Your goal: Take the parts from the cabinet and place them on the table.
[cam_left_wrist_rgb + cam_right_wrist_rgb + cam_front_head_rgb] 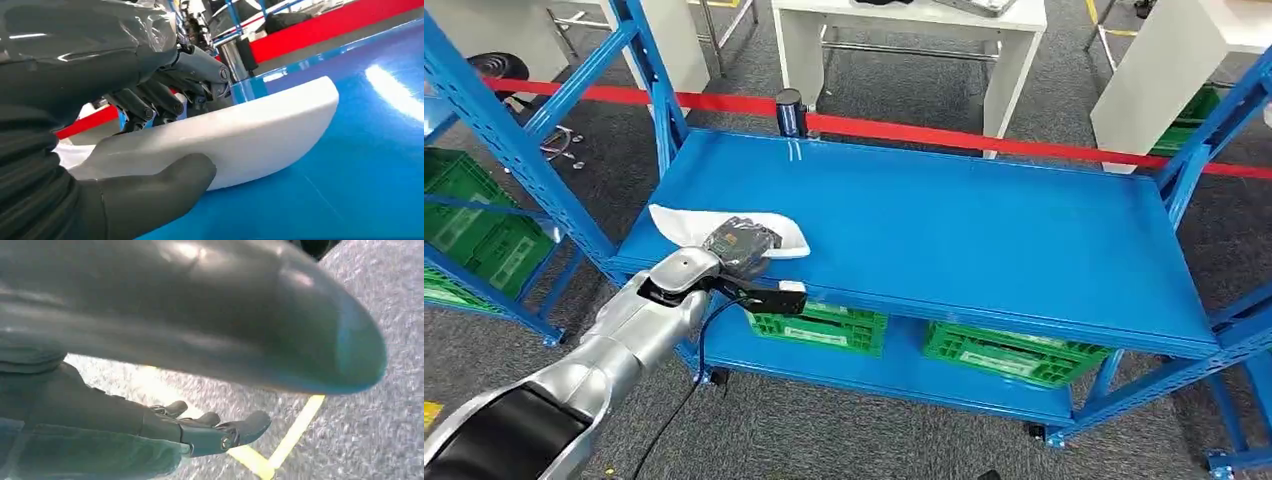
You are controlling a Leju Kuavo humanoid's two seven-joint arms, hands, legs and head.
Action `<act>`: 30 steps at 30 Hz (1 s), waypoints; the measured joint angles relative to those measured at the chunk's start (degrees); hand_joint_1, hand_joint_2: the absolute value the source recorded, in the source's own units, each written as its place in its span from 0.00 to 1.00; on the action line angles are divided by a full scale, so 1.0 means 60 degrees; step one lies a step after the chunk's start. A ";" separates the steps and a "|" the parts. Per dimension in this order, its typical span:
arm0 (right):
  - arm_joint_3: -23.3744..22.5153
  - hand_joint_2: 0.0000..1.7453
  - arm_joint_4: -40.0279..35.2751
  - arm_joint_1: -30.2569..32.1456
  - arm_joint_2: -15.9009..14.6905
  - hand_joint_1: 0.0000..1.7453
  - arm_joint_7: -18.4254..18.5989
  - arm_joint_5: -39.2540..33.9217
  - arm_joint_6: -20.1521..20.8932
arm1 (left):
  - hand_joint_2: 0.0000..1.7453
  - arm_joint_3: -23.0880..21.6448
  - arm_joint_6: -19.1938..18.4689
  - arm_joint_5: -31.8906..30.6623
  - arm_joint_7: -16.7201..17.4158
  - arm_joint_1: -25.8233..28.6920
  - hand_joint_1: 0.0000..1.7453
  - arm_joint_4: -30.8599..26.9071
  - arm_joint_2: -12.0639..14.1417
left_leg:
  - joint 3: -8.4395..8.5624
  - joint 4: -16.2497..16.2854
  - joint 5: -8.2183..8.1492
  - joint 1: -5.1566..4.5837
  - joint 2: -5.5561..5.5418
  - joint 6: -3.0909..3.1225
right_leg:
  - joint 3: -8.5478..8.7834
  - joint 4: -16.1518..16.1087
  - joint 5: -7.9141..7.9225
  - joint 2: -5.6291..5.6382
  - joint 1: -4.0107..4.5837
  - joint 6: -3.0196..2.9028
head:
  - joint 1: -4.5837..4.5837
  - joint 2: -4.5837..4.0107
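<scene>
1. The left hand (740, 246) reaches over the front left corner of the blue shelf (984, 230) of the rack and closes on a white curved part (724, 228) that lies there.
2. In the left wrist view the thumb (165, 187) presses the near face of the white curved part (240, 137) while the dark fingers (150, 102) hook over its far edge, so the hand is clamped on it. The part appears to be resting on the shelf and not yet raised, though the contact line is hard to read from this angle.
3. The right hand (210, 432) hangs over grey carpet with a yellow floor line; its fingers are loosely spread and it holds nothing.
4. I judge the step in hand to be the pick-up from the cabinet: the grip is made and the lift has not begun.
5. The next move calls for a straight lift clear of the shelf lip and a pull back between the blue uprights (504, 130), then a turn toward a white bench (904, 30) beyond the red barrier tape (1024, 145).
6. The part is smooth and held across a narrow edge, so it could slip or pivot if the lift is hurried.
</scene>
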 joint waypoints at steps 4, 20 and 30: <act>0.0000 0.00 0.0000 0.0008 0.0015 0.00 -0.0011 -0.0004 -0.0022 | 1.00 0.0172 0.0205 0.0219 -0.0117 -0.0007 0.99 0.0029 0.0026 | -0.0158 0.0254 -0.0206 0.0081 0.0014 -0.0192 | 0.0013 -0.0032 0.0050 0.0002 -0.0045 -0.0194 | -0.0003 0.0000; -0.0077 0.00 -0.0004 0.0059 0.0000 0.00 0.0007 -0.0007 -0.0026 | 1.00 0.2477 -0.1184 0.4788 -0.2113 0.1600 0.99 -0.5337 -0.0077 | 0.0125 -0.0271 0.0109 0.0152 0.0043 0.0163 | -0.0285 0.0389 -0.0267 0.0029 0.0044 -0.0070 | -0.0007 0.0000; -0.0106 0.00 -0.0051 -0.0133 -0.0011 0.00 0.0018 0.0073 -0.0088 | 1.00 0.2495 -0.6120 1.3990 -0.1592 0.2548 0.99 -0.9866 -0.0320 | 0.0026 -0.0021 -0.0038 -0.0015 -0.0014 0.0046 | -0.0008 -0.0088 0.0046 0.0018 0.0049 0.0034 | 0.0001 0.0000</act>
